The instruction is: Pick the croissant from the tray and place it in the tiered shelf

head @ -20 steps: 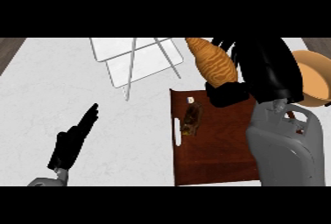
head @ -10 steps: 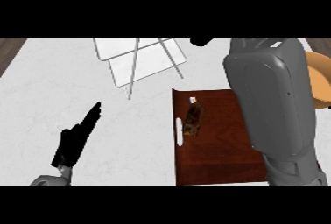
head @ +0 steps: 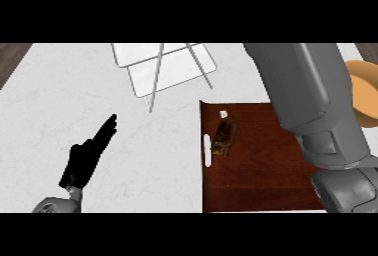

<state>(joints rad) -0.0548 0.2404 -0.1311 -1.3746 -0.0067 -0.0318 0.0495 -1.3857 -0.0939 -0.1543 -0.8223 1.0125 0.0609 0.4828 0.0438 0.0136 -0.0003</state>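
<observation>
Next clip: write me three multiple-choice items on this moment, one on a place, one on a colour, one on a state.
1. Where does the tiered shelf stand relative to the tray?
A. up and to the left of it
B. on top of it
C. below it

2. What colour is the tray?
A. white
B. dark reddish brown
C. green

3. How is the left hand?
A. curled round a cup
C. pressed flat on the tray
B. open, fingers straight, over the counter

Key: 1 A, the white wire shelf sits beyond the tray's upper left corner. 2 B, its surface is dark reddish brown. 3 B, the fingers are straight and hold nothing.
</observation>
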